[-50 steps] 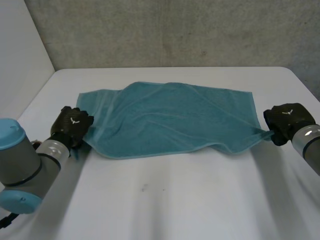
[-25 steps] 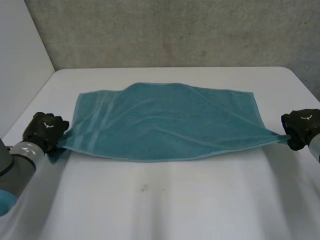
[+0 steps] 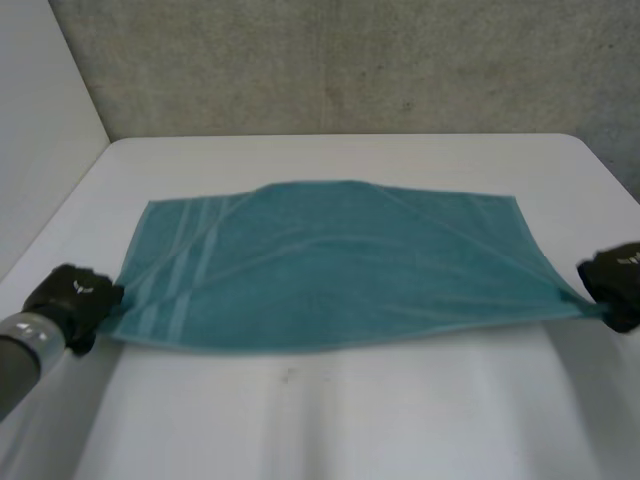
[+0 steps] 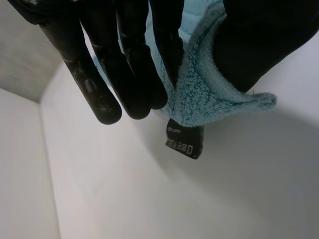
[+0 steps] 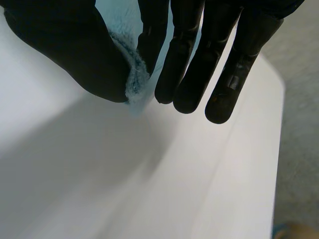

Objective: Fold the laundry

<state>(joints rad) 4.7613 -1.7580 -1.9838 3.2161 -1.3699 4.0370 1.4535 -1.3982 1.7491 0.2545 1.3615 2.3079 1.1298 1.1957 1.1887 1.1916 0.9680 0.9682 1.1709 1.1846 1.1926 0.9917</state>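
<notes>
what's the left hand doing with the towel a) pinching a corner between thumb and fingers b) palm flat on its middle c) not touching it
a: the left wrist view shows the left hand pinching a corner of the teal towel between thumb and fingers, its black tag hanging just below.

I see a teal terry towel [image 3: 340,265] spread wide and taut across the white table [image 3: 330,410], its two near corners drawn out to points. Paler stripes [image 3: 185,275] cross its left end, and a small black label [image 4: 185,141] hangs from the left near corner.
</notes>
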